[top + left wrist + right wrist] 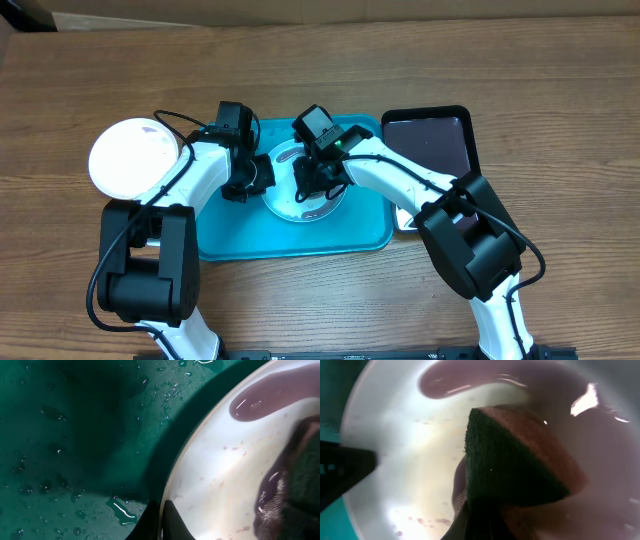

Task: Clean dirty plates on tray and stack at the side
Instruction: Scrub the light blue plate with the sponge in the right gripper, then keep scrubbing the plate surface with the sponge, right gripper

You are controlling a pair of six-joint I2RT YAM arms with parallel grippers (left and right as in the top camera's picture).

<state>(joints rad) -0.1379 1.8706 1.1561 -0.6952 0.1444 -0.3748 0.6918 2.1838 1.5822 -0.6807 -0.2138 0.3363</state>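
Left arm [200,172] and right arm [392,178]: white tubular links, bulky black joint housings [150,265]. Thin black cables [172,115] loop behind each gripper. Left gripper [248,186] and right gripper [316,186] both black. Small green light [340,144] just behind the right gripper.

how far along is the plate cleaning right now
Done: one white plate sits on the table left of the tray. In hand: the left end effector pinches the rim of the plate on the tray while the right end effector presses a sponge onto it; purplish liquid pools there. Left: finishing this plate and stacking it. No other plate shows.
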